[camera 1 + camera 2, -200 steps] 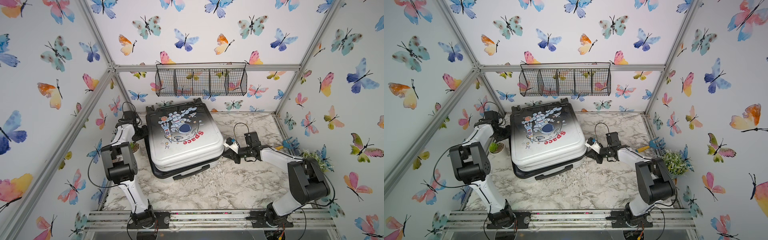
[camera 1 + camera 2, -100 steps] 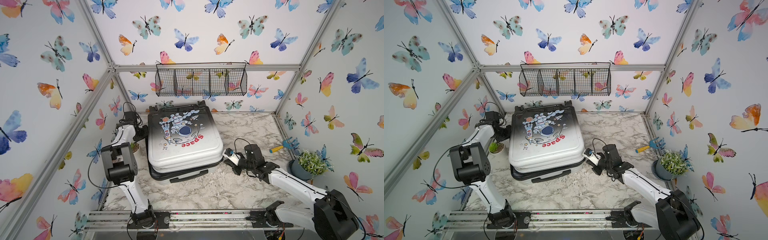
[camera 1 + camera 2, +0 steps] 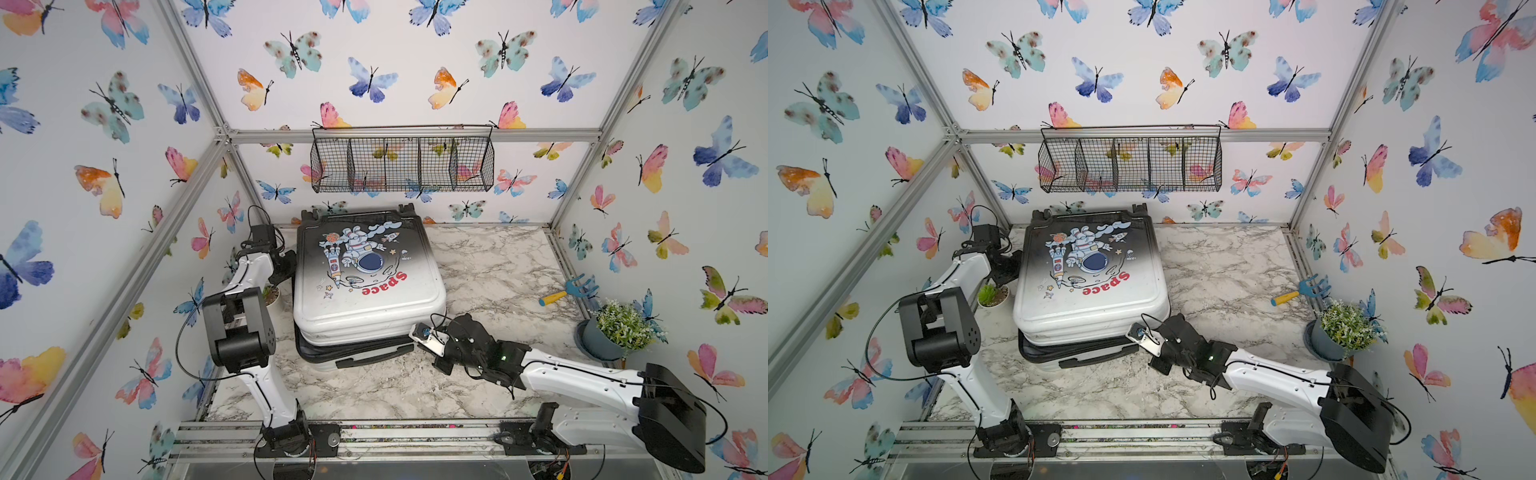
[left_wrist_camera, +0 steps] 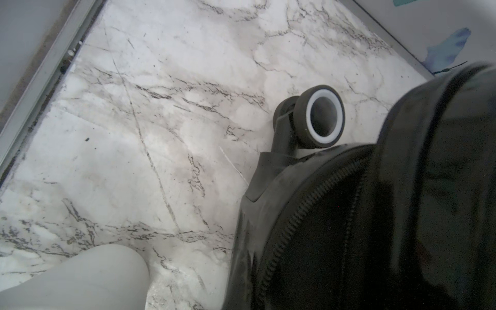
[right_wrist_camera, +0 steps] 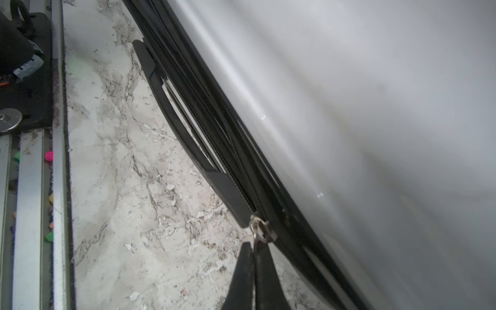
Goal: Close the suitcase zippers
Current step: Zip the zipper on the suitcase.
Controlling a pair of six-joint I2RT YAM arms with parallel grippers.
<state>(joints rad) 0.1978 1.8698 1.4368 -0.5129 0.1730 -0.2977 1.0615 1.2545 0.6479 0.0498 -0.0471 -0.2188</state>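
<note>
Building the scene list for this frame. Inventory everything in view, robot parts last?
suitcase: 1, black fading to silver, flat on the table
zipper pull: 1 seen, metal, front edge by the carry handle
wheel: 1 clear, black with white rim, far corner
wire basket: 1, black, rear wall
small plant: 1, green in white pot, left of suitcase
large plant: 1, green in grey pot, right edge
toy rake: 1, blue head, yellow handle, right wall
table: 1, white marble pattern
left claw: 1, black, at suitcase's left side, tips hidden
right claw: 1, black, shut on zipper pull
</note>
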